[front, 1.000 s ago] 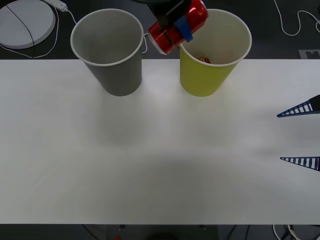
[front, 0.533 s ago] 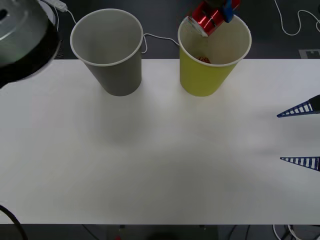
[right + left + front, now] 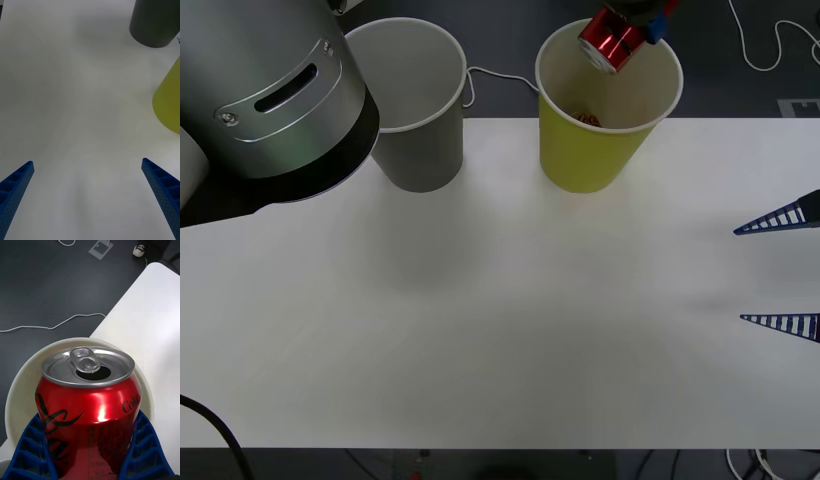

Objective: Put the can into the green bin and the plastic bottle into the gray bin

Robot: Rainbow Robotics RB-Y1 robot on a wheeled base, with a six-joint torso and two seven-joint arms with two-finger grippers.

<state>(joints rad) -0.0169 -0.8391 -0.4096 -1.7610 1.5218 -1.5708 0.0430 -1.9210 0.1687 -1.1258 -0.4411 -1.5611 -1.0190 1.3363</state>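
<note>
The red can (image 3: 610, 42) hangs tilted over the mouth of the green bin (image 3: 600, 150), held by my left gripper (image 3: 635, 22), whose blue fingers clamp its sides. In the left wrist view the can (image 3: 88, 408) shows its silver top and open tab, with the bin's white rim (image 3: 22, 382) below it. Something small and brownish lies inside the green bin. The gray bin (image 3: 420, 150) stands to the left of the green one, partly behind my left arm. My right gripper (image 3: 780, 270) waits open over the table's right edge. The plastic bottle is out of view.
My left arm's large grey housing (image 3: 270, 100) covers the table's far left corner. The right wrist view shows bare white table (image 3: 75, 112) with the gray bin (image 3: 155, 26) and green bin (image 3: 170, 101) beyond. Cables lie on the dark floor behind the table.
The left gripper carried the can rightward from between the two bins to above the green bin's opening. The left arm's housing swung into view at the upper left. The right gripper stayed still.
</note>
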